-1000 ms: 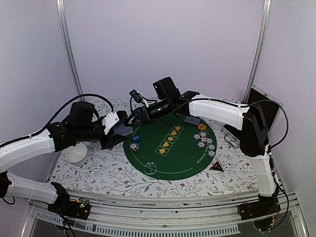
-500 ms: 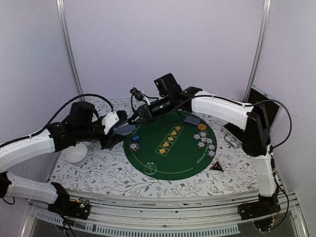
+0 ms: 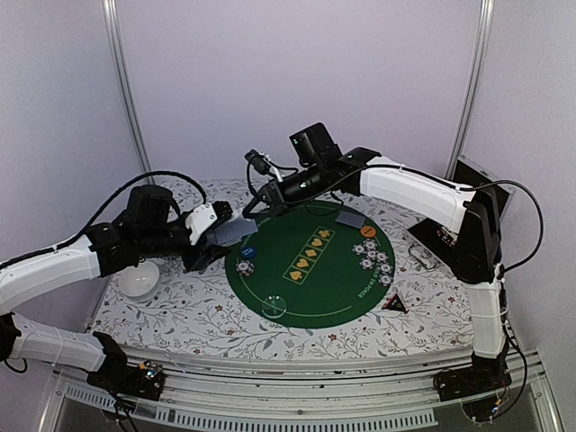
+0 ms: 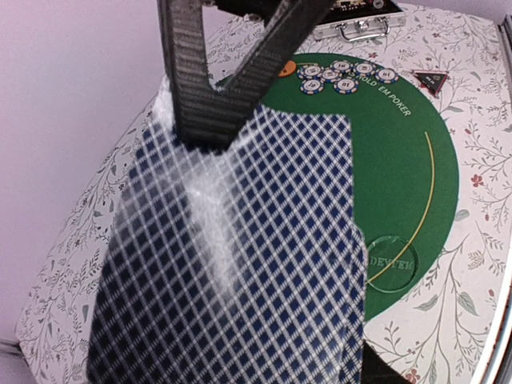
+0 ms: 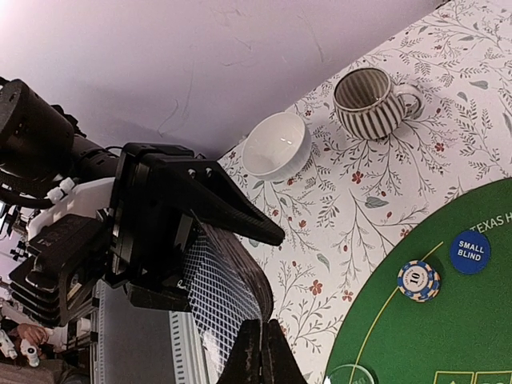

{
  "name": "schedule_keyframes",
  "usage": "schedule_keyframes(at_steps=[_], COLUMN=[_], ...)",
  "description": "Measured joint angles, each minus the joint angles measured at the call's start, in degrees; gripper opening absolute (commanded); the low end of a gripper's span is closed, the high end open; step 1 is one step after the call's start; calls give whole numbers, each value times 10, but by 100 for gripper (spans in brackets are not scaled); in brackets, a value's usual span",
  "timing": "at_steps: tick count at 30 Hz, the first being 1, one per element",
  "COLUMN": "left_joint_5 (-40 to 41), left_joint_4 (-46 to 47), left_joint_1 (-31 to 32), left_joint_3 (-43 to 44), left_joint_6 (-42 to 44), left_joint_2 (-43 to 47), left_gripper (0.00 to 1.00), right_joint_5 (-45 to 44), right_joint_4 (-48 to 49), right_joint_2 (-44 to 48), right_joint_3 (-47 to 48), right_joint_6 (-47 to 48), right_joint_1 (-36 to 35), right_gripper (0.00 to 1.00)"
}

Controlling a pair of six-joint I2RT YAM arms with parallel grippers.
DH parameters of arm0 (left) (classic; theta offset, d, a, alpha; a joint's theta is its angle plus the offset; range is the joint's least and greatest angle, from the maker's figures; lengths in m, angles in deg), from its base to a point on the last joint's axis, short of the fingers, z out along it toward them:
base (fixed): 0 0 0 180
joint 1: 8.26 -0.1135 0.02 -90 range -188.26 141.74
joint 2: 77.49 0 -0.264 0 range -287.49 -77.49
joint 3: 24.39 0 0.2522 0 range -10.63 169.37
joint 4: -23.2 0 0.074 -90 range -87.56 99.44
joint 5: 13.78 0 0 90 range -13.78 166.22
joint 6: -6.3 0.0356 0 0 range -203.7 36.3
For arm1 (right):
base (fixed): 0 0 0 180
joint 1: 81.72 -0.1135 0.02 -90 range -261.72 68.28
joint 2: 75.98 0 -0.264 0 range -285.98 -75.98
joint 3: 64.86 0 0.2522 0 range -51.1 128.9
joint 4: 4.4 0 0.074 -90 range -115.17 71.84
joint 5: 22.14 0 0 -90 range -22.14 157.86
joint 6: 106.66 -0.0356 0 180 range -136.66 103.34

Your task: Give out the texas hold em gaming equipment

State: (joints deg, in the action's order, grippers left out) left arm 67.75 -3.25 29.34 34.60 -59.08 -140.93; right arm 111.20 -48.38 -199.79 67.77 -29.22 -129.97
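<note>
My left gripper (image 3: 216,238), part open, holds a deck of playing cards (image 4: 240,256) with blue diamond-pattern backs, held above the table's left side. The deck fills the left wrist view and hides the left fingers there. My right gripper (image 5: 264,352) is shut on the edge of the top card, which bends upward from the deck (image 5: 216,280). Its black fingers (image 4: 192,80) reach in from above. On the green mat (image 3: 306,279) lie a cluster of poker chips (image 3: 373,256), a single chip (image 5: 418,281), a blue button (image 5: 470,251), an orange button (image 3: 367,230) and one card (image 3: 351,219).
A white bowl (image 5: 278,144) and a striped mug (image 5: 376,102) stand on the floral cloth left of the mat. A clear disc (image 3: 274,306) lies at the mat's near edge, with a black triangle (image 3: 394,303) to its right. An open case (image 3: 468,193) stands at the far right.
The right gripper has shut on the top card's edge, and the right arm has risen slightly away from the deck. The left arm and deck have stayed put.
</note>
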Motion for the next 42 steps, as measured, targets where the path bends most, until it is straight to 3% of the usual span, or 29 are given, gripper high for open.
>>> schedule_keyframes(at_steps=[12,20,25,32,38,42], left_joint_5=[-1,-6,-11,-12,-14,-14], left_joint_4=[0,0,0,0,1,4], left_joint_1=[0,0,0,0,0,0], left_joint_3=[0,0,0,0,0,0], left_joint_6=[0,0,0,0,0,0], left_joint_2=[0,2,2,2,9,12], left_gripper=[56,55,56,56,56,56], right_joint_5=[49,4,-23,-55,-70,-77], right_joint_4=[-2,74,145,248,312,337], right_joint_2=[41,76,-24,-180,-207,-207], right_joint_3=[19,-43,-57,-74,-78,-77], right_joint_6=[-12,-72,-165,-334,-440,-471], right_joint_1=[44,140,162,126,109,110], right_gripper=[1,1,1,6,26,68])
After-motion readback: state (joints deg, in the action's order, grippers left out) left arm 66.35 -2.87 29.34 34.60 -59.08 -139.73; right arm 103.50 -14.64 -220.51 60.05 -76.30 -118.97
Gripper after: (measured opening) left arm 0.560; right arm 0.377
